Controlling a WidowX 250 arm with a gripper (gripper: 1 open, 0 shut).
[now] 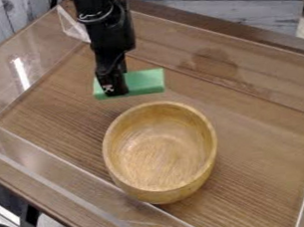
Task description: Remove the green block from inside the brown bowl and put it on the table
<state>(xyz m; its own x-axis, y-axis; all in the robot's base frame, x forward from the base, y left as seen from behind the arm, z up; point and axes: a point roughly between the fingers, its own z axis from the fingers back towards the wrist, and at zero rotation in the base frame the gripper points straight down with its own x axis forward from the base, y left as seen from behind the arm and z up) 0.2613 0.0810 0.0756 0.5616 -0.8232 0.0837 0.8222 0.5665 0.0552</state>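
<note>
The tool (111, 86) is clamped on the left end of the block (138, 82) and points straight down. The block is out of the bowl (159, 151), beyond its far rim, low over the counter (246, 87); whether its underside touches the wood cannot be told. The bowl sits empty and upright, near the front wall.

The main risk is judged to be the release. The grip is at one end, not the middle, so if the jaws part while the block hangs above the surface, the free right end may drop first and the block could skid or tip. Pressing down too far could jam the block into the counter and twist it in the jaws. A tilted lift-off could drag the block along. The bowl is near enough that a sideways retreat toward it might nudge its rim.
</note>
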